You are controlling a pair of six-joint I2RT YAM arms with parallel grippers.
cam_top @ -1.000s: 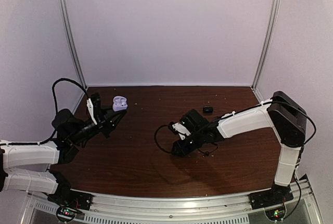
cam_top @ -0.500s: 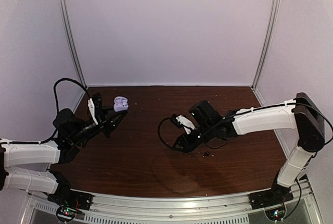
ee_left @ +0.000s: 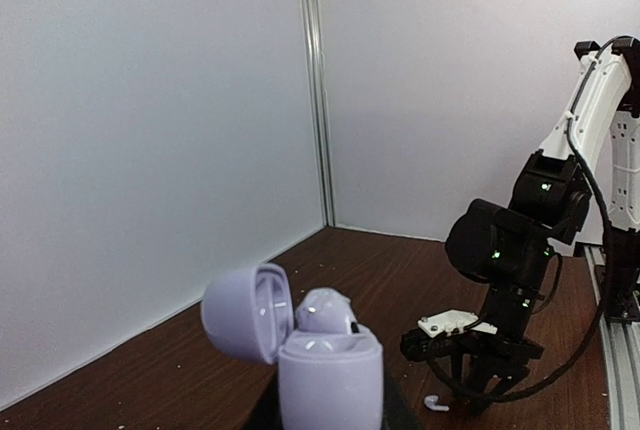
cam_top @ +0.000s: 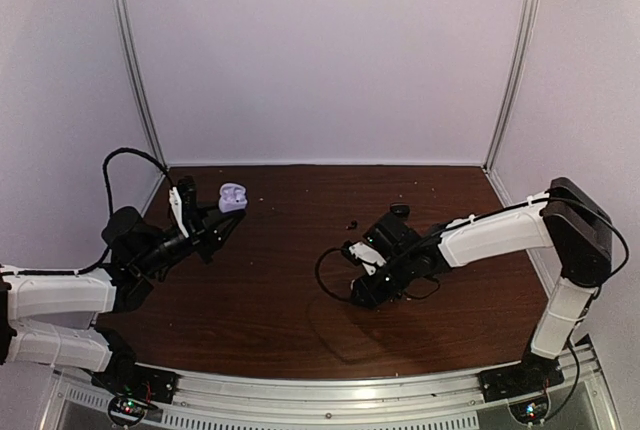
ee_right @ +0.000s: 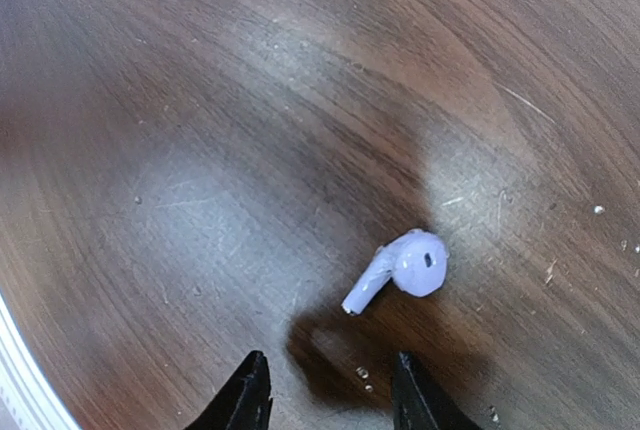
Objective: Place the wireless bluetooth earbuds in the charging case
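While I lean over the one brown table point(cam_top: 280, 335), my left gripper point(cam_top: 228, 216) pinches the one lilac charging case point(ee_left: 328, 375), lid open. My right gripper point(ee_right: 330, 395) hangs with jaws spread and empty, one pale earbud point(ee_right: 405, 268) lying on the wood just beyond them.

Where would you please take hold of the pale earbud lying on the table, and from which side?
Probably the rounded head of the earbud, from straight above, jaws closing across it. It is the bulkiest part and stands proud of the table; the thin stem lies flat and offers little.
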